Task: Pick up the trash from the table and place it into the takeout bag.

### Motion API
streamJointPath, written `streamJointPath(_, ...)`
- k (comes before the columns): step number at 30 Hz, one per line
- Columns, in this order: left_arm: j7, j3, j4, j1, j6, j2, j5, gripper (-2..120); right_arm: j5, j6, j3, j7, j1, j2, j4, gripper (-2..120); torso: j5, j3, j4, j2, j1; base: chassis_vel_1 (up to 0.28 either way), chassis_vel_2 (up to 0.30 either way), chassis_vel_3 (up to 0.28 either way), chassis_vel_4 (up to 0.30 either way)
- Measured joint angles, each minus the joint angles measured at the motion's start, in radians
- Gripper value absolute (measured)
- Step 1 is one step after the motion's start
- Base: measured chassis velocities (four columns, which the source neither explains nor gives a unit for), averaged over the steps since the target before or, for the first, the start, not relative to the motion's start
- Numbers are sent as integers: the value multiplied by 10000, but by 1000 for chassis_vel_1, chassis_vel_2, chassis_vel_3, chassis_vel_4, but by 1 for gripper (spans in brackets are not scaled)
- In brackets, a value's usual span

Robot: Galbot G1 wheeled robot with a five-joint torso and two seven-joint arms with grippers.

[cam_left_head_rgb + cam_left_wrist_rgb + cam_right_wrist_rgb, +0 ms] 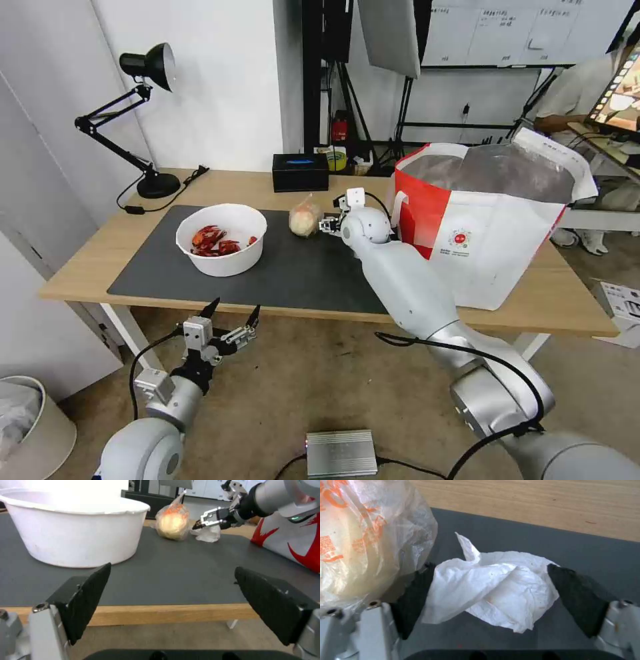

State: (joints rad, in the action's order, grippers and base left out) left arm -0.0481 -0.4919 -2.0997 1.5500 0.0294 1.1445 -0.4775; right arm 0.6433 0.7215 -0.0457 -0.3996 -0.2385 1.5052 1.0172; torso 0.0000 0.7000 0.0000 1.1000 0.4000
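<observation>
**Right gripper around the tissue, left gripper waiting in front of the table**

The right gripper [486,590] is down on the dark grey mat [300,273] of the table [100,260]. Its two black fingers [576,597] are spread apart, one on each side of the crumpled white tissue [493,590]. The tissue sits between them. It looks like it touches both fingers, but the fingers have not squeezed it flat. The tissue lies on the mat.

Right next to one finger of this gripper is the small clear bag with the bun [363,542]. The bag has orange print on it and it presses against the outer side of that finger. In the head view the bun bag [305,219] is just to the left of the right gripper [328,225].

The white bowl [222,239] with red crayfish shells [212,241] is farther to the left of the right gripper, on the same mat. The takeout bag [493,233] stands on the table on the other side of the right arm, close to it. Its top is open and the inside is silver.

The left gripper [232,321] hangs in front of the table edge, a little higher than the tabletop. Its fingers [90,597] are wide apart and hold nothing. The bowl [76,530] is just past it, up on the mat. The bun bag [173,522] and the tissue [208,533] are farther off, with the right gripper [200,524] at the tissue.

A black box [300,172] and a black desk lamp [143,120] stand at the back of the table, well away from both grippers.
</observation>
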Motion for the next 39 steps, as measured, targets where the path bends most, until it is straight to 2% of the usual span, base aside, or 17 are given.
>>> streamJointPath(5,0,0,-36,28,-11,13,17,100,-1,0,32,-4,-11,3,-17,80,0,0,0,0,0,0,0,0,0)
streamJointPath(7,0,7,-88,67,-24,27,37,100,-1,-1,51,-5,-16,-4,-35,71,0,0,0,1,0,0,0,0,0)
streamJointPath(8,0,7,-88,67,-24,27,37,100,-1,-1,51,-5,-16,-4,-35,71,0,0,0,1,0,0,0,0,0)
streamJointPath(10,0,20,-156,90,-28,43,51,100,9,-2,64,-17,-25,-24,-48,59,0,0,0,0,0,0,0,0,0)
streamJointPath(14,1,20,-167,94,-28,45,54,100,13,-2,67,-30,-36,-36,-51,50,0,0,0,0,0,0,0,0,0)
streamJointPath(16,1,29,-195,106,-34,49,58,100,17,-4,72,-42,-71,-53,-52,38,0,0,0,0,0,0,0,0,0)
streamJointPath(18,1,33,-199,108,-37,51,60,100,18,-4,75,-44,-81,-57,-52,37,0,0,0,0,0,0,0,0,0)
streamJointPath(20,1,67,-214,110,-46,64,64,100,29,-7,81,-47,-125,-69,-41,23,0,0,0,0,0,0,0,0,0)
streamJointPath(21,1,67,-214,110,-46,64,64,100,29,-7,81,-47,-125,-69,-41,23,0,0,0,0,0,0,0,0,0)
streamJointPath(27,16,106,-264,109,-55,66,72,100,51,-8,89,-77,-136,-92,15,0,0,0,0,0,0,0,0,0,0)
streamJointPath(39,26,143,-280,131,-68,114,102,100,306,-9,126,-300,-207,-252,217,0,0,0,0,0,0,0,0,0,0)
